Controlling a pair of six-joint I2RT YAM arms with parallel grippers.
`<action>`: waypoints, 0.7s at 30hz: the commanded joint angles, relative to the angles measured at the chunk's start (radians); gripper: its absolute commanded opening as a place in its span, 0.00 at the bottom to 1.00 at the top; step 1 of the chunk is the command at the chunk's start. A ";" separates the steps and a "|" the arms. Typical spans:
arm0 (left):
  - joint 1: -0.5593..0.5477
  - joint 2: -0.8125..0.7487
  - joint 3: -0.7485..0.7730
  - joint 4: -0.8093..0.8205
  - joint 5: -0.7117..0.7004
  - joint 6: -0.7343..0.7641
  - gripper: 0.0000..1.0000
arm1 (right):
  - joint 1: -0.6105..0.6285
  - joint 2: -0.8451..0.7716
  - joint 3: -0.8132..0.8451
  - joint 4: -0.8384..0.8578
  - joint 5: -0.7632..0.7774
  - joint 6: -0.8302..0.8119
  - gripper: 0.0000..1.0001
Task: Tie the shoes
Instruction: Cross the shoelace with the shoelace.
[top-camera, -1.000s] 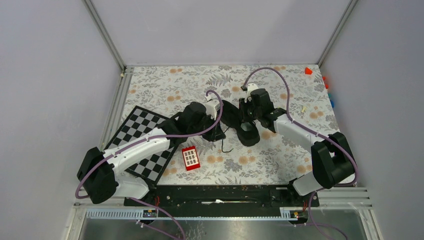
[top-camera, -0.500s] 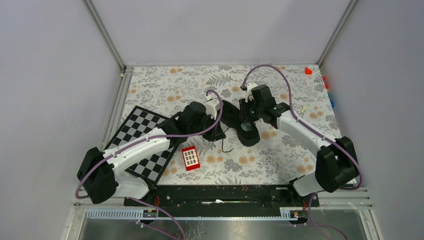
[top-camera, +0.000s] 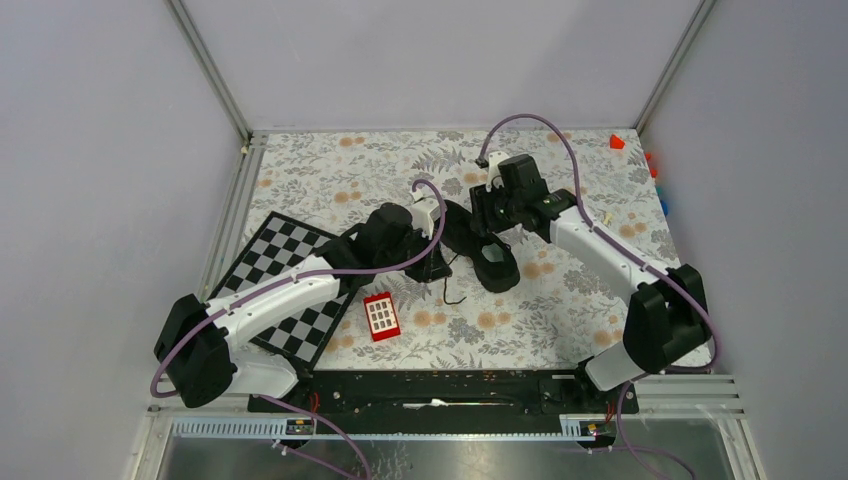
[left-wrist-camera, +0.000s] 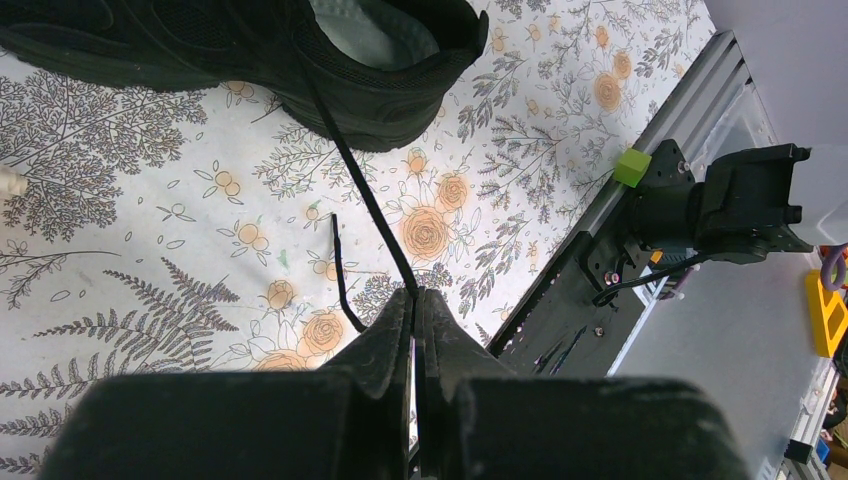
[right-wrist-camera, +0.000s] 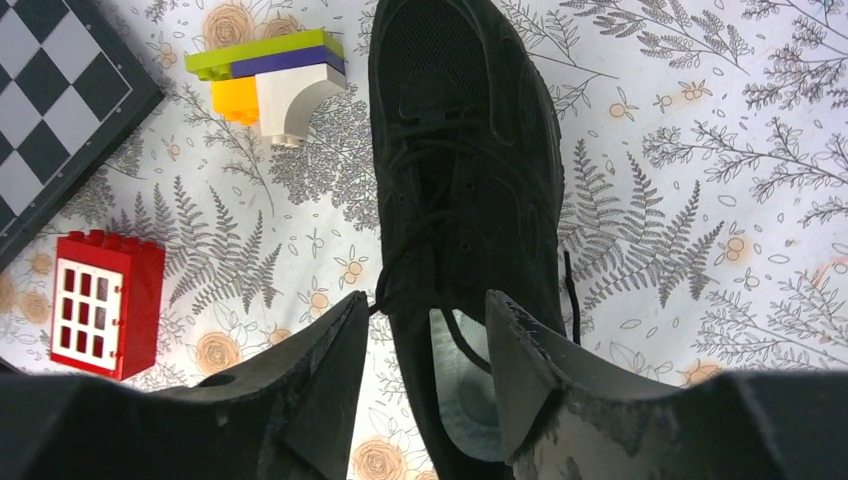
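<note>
Although sitting flat on its sole near the middle of the flowered table (top-camera: 330, 170), between the 2 arms, looks light enough to slide: treat the shoe (top-camera: 496, 268) as a low, soft thing with little weight to resist a tug.

Left gripper (left-wrist-camera: 415, 300): clamped tight on 1 thin lace (left-wrist-camera: 355, 185), stretched nearly straight from the shoe to the fingertips.

Right gripper (right-wrist-camera: 425, 315): spread apart, holding nothing, poised above the heel opening.

Another stretch of lace (right-wrist-camera: 570, 290): slack on the table just beside the shoe.

Limp, thin, probably slippery cord; best pinched close to the tip and well inside the pads. Pull gently, or risk dragging the whole shoe along. For steadying, take the likely stiffer heel collar rather than the soft mesh upper.
</note>
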 joint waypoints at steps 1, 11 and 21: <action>0.003 -0.014 0.036 0.034 0.007 0.013 0.00 | -0.004 0.051 0.071 -0.035 0.000 -0.070 0.56; 0.003 -0.023 0.021 0.034 0.001 0.015 0.00 | -0.136 0.024 0.035 -0.022 -0.366 -0.084 0.79; 0.003 -0.020 0.026 0.031 0.007 0.018 0.00 | -0.196 0.076 0.036 -0.020 -0.517 -0.168 0.80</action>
